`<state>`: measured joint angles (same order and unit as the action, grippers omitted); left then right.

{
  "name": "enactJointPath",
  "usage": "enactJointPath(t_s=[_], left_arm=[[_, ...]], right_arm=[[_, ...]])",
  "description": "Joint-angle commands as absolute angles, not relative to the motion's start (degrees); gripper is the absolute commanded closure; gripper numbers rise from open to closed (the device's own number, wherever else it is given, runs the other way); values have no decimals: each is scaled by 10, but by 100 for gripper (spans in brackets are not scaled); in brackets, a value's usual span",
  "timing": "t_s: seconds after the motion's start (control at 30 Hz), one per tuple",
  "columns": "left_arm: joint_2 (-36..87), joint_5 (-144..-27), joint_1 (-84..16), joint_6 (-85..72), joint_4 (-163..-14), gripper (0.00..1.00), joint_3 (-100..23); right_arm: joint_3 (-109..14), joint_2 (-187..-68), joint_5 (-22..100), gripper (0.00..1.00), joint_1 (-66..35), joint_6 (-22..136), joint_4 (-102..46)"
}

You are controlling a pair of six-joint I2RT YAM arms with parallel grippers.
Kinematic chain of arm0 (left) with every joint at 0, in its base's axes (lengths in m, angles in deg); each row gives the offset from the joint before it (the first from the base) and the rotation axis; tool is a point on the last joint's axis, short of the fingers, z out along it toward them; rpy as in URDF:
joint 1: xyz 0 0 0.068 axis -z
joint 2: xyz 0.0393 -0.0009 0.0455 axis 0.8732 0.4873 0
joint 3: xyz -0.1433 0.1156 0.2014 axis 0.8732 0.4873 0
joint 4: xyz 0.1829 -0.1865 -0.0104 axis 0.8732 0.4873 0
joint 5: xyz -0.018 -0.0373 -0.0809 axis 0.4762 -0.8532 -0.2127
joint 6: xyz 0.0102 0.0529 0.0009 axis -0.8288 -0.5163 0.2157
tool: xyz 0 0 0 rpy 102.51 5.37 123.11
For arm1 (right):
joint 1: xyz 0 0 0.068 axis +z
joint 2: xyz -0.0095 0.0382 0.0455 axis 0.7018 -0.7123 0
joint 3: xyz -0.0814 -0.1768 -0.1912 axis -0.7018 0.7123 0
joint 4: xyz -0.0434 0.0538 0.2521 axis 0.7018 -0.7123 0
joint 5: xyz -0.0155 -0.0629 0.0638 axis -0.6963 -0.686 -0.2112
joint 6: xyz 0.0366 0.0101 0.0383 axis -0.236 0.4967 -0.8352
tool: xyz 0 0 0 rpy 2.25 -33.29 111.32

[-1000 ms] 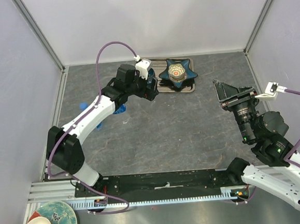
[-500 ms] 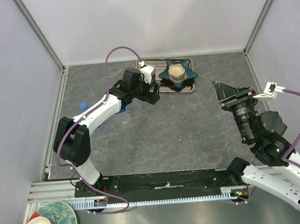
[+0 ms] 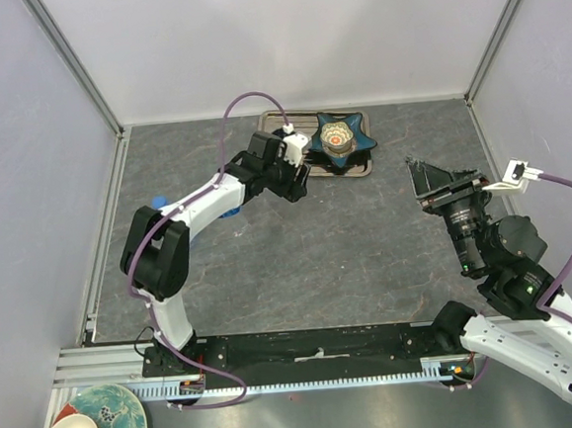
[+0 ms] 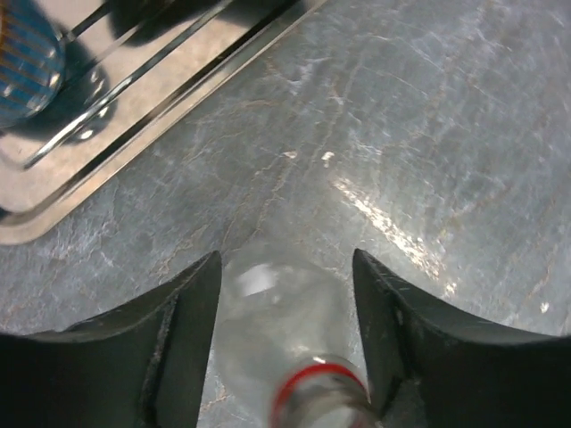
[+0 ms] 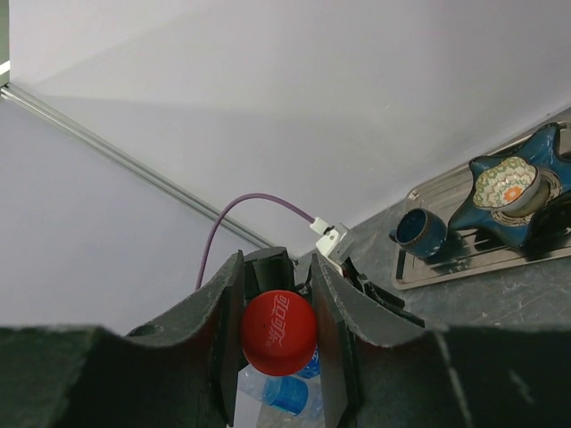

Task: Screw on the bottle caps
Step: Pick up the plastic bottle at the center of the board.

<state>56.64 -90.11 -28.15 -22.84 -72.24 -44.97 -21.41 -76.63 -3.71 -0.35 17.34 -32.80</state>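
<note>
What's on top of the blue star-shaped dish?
A small patterned bowl with an orange centre sits on the dish. It covers the dish's middle, so that part can't be seen.

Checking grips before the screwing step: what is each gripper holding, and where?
Right gripper pinches the red cap by its sides. Left gripper straddles the clear bottle at its neck; grip cannot be told.

From its base at seven o'clock the left arm (image 3: 198,199) stretches far out toward twelve, wrist low. The left gripper (image 4: 285,267) has its jaws apart either side of a clear bottle (image 4: 277,339); whether they pinch it I can't tell. At four o'clock the right arm (image 3: 497,247) stands folded, with the right gripper (image 5: 277,263) raised and clamped on a red cap (image 5: 278,332)
</note>
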Motion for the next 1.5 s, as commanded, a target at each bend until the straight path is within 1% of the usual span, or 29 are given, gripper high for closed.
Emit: enactJointPath(t_s=[0.0,0.03,0.13,0.2,0.23,0.3,0.33,0.4,0.43,0.5,0.53,0.57,0.63,0.7,0.83,0.9,1.0,1.07,1.1,1.13,1.2,1.23,1.27,1.47], left_arm=[[571,-949,-242,-317,-665,42,-496],[572,-954,-233,-329,-649,51,-502],[566,-951,-192,-361,-591,62,-514],[566,-944,-154,-378,-558,66,-532],[571,-937,-143,-386,-522,70,-540],[580,-936,-113,-380,-488,73,-563],[594,-936,-104,-377,-477,77,-571],[614,-939,-82,-373,-439,80,-595],[624,-939,-75,-374,-429,85,-604],[666,-934,-51,-385,-385,87,-641],[682,-927,-42,-390,-365,90,-659],[719,-923,-34,-396,-349,91,-695],[755,-916,-16,-403,-306,92,-733],[794,-918,-5,-408,-290,92,-777],[826,-911,2,-413,-295,84,-812],[822,-914,2,-406,-305,83,-809],[806,-916,2,-395,-336,76,-785],[792,-913,2,-387,-346,68,-775],[790,-912,3,-386,-347,62,-774],[785,-911,4,-386,-347,46,-772],[780,-903,8,-386,-353,21,-766],[777,-897,7,-386,-356,3,-764],[766,-894,8,-385,-368,1,-756],[734,-872,8,-377,-398,1,-726]], right_arm=[[-210,-757,-41,68,-5,184,-319],[-211,-757,-40,68,-5,182,-319],[-215,-758,-33,68,-5,180,-321],[-225,-761,-26,68,-5,179,-327],[-230,-764,-25,68,-5,178,-330],[-244,-768,-18,69,-5,175,-340],[-250,-773,-16,69,-5,173,-344],[-264,-779,-12,69,-5,167,-356],[-267,-780,-8,69,-5,163,-360],[-274,-780,-8,69,-5,154,-372],[-276,-779,-8,69,-5,150,-375],[-278,-779,-8,69,-5,147,-379],[-281,-775,-9,69,-5,142,-387],[-289,-774,-10,70,-5,142,-398],[-299,-778,-9,70,-5,146,-408],[-304,-779,-9,70,-5,148,-416],[-305,-781,-10,70,-5,152,-421],[-304,-781,-10,70,-5,156,-423],[-304,-779,-12,70,-5,157,-424],[-304,-779,-14,70,-5,158,-424],[-304,-778,-15,69,-5,163,-427],[-304,-777,-17,69,-5,164,-428],[-304,-777,-18,68,-5,164,-427],[-310,-778,-19,68,-5,171,-434]])
